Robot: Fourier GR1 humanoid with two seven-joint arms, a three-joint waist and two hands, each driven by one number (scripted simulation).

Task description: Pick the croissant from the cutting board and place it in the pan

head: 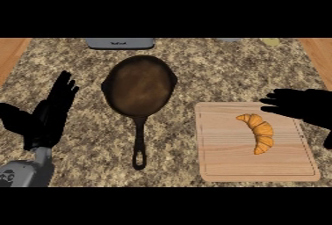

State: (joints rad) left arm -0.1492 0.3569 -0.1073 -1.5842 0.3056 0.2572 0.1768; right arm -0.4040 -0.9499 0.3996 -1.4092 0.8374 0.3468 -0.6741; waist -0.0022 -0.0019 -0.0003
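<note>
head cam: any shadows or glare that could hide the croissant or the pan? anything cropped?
Head view: lighting even, no glare on the croissant, which shows sharply on the pale cutting board. Head view: the dark pan has only a dull brown sheen inside. Head view: the right hand is cut by the right edge; the black left hand stands out clearly against the counter.

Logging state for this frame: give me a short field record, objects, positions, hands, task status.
croissant: lying on the cutting board, right half, untouched
cutting board: on the counter, right of the pan
pan: dark skillet, nothing in it, handle pointing toward the robot
left hand: open, fingers up, resting at the view's left
right hand: open, above the board's upper right corner, holding nothing
counter: speckled stone
task status: pick not yet done
</note>
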